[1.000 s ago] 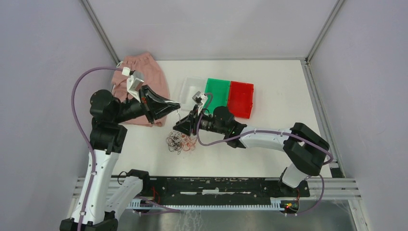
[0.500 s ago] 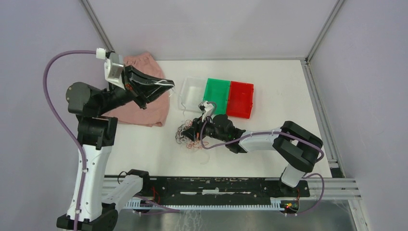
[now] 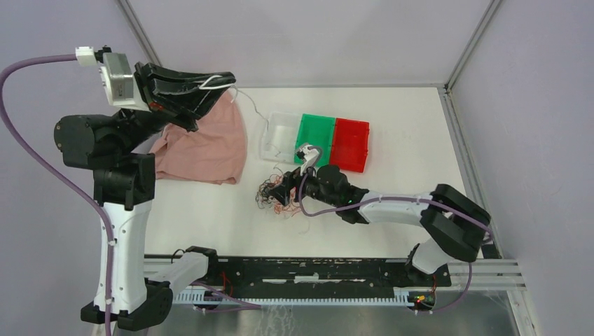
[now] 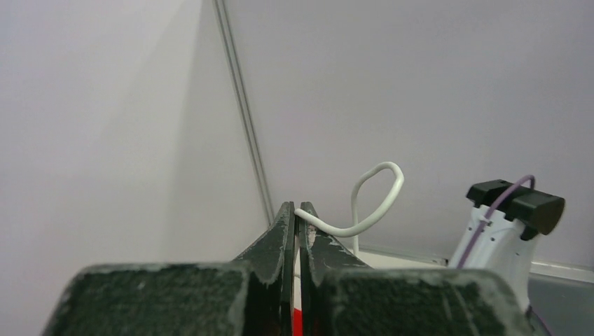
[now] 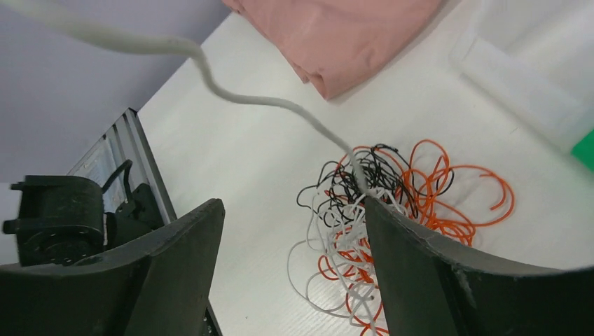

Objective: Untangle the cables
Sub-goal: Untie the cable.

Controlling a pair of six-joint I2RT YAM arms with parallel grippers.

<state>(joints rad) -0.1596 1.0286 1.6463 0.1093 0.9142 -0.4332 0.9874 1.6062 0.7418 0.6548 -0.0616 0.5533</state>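
Up at 10 o'clock left pincer (image 3: pixel 225 77) grips one white cable (image 5: pixel 260 101) partly drawn free; right pincer (image 5: pixel 293 213) open over tangle (image 5: pixel 392 199), most left.

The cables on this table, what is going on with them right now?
The left pincer, raised high at the back left, is shut on one white cable that runs down into the tangle of white, black and orange cables on the table. The right pincer stands open right at that tangle. A pink cloth lies farther left.

White arm links (image 3: pixel 126 238), black joints (image 3: pixel 122 185), purple cables (image 3: pixel 35 63), dark tapered jaws
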